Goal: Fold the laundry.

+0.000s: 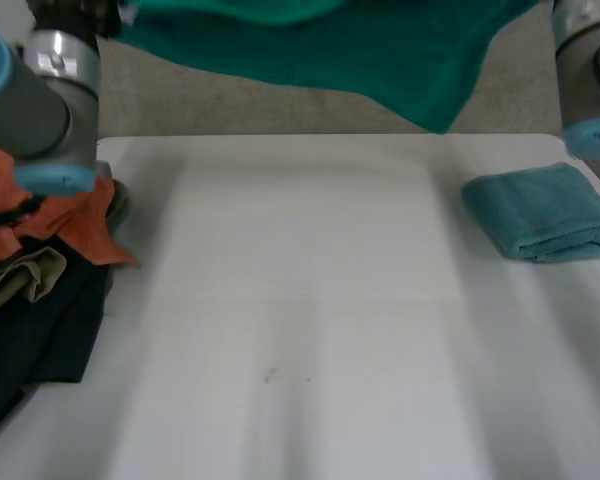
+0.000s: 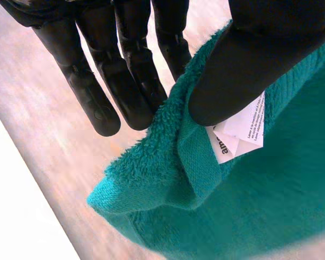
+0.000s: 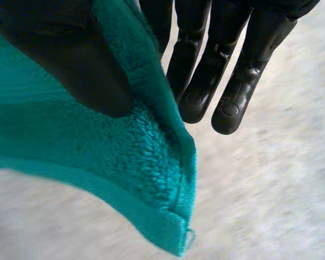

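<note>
A teal towel hangs in the air above the far edge of the white table, stretched between both arms. My left hand pinches one corner of the towel between thumb and straight fingers, right beside a white care label. My right hand pinches the opposite corner of the towel the same way, thumb pressing the terry cloth against the fingers.
A folded teal towel lies on the table at the right. A pile of unfolded laundry, orange, olive and dark blue, sits at the left edge. The left arm and right arm stand at the far corners.
</note>
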`<state>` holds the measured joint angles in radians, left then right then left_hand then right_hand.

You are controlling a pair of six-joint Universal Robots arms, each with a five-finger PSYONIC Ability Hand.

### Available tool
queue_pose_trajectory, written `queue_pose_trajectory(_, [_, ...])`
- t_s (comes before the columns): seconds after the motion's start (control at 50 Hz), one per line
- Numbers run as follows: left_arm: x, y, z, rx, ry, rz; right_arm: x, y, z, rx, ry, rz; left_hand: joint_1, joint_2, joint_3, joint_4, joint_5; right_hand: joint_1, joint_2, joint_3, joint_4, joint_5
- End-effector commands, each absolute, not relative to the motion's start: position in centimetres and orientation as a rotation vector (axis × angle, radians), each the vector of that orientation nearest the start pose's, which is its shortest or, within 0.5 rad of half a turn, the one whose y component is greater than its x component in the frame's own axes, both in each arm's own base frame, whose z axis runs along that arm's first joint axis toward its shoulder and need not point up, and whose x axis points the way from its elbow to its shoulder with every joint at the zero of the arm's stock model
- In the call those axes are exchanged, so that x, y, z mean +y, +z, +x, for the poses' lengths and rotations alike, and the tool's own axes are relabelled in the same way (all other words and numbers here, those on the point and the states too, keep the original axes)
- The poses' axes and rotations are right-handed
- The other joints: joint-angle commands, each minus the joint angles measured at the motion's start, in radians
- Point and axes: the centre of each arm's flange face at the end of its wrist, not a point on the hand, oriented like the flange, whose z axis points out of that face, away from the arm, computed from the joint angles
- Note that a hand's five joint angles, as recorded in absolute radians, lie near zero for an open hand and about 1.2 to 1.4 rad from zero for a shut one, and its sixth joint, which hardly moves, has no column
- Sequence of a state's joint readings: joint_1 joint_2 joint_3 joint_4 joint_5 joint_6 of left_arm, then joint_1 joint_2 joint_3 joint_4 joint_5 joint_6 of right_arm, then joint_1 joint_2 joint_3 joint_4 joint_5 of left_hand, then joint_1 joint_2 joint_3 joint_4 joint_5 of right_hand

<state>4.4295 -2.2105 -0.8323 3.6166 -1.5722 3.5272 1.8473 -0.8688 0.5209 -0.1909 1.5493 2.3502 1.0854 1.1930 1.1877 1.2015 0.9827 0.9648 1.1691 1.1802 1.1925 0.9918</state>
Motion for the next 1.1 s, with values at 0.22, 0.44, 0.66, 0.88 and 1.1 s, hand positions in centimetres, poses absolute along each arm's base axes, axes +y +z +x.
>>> queue_pose_trajectory(0.22, [-37.4, 12.6, -26.5, 2.203, -2.052, 0.885, -37.4, 18.5, 24.5, 2.296, -2.119, -1.348, 0.311, 0.203, 0.209, 0.195, 0.239, 0.431, 0.227, 0.216, 0.204, 0.230])
queue_pose_trajectory(0.44, [-31.9, 14.8, -24.5, 2.414, -1.733, 0.989, -31.5, 16.0, 23.3, 2.420, -1.718, -1.397, 0.311, 0.203, 0.209, 0.195, 0.239, 0.431, 0.227, 0.216, 0.204, 0.230])
queue_pose_trajectory(0.66, [-28.1, 17.4, -22.6, 2.398, -1.751, 0.969, -29.8, 17.3, 20.0, 2.476, -1.687, -1.326, -0.376, -0.483, -0.478, -0.492, -0.447, 0.431, 0.227, 0.216, 0.204, 0.230])
queue_pose_trajectory(0.88, [-24.2, 17.4, -22.4, 2.401, -1.749, 1.012, -29.8, 17.3, 18.9, 2.509, -1.691, -1.287, -0.367, -0.475, -0.469, -0.483, -0.439, 0.431, 0.227, 0.216, 0.204, 0.230])
queue_pose_trajectory(1.1, [-20.6, 16.1, -24.2, 2.372, -1.768, 1.122, -30.1, 17.4, 18.7, 2.514, -1.702, -1.278, -0.367, -0.475, -0.469, -0.483, -0.439, 0.431, 0.227, 0.216, 0.204, 0.230])
